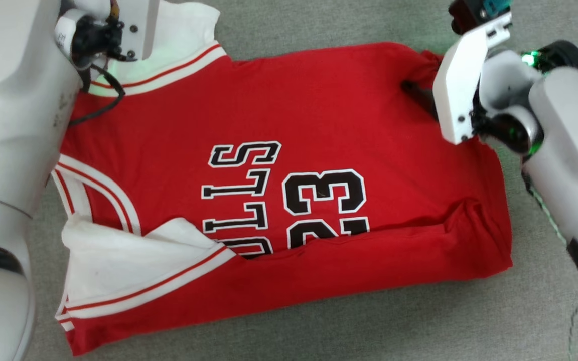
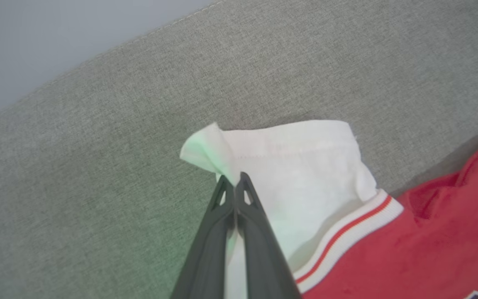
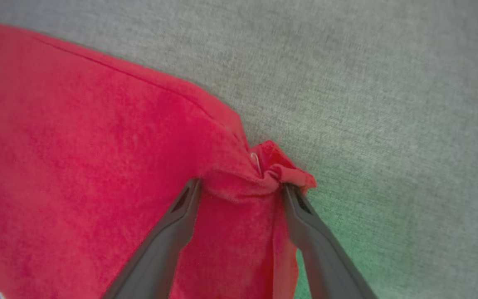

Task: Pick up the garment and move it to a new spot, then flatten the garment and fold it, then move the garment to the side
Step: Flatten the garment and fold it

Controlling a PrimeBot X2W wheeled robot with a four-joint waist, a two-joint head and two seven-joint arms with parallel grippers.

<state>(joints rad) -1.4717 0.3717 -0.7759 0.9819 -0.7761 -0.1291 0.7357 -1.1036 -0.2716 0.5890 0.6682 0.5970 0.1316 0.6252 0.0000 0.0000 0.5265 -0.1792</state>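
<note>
Left pincer (image 2: 235,181) clamps the white sleeve (image 2: 305,174) of the soft bright red fabric shirt (image 1: 319,110) lying on a grey woven surface (image 1: 349,331); right pincer (image 3: 242,185) gapes wide astride its bunched corner.

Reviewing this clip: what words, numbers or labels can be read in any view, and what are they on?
"23": black with white outline, on the red front of the garment, head view.
"LLS": same style beside it; a fourth letter, probably U, is half hidden under the folded edge.
A second row of digits next to "23" is cut off by that fold: not readable.
Wrist views: only slivers of print at the picture edges, not readable.
</note>
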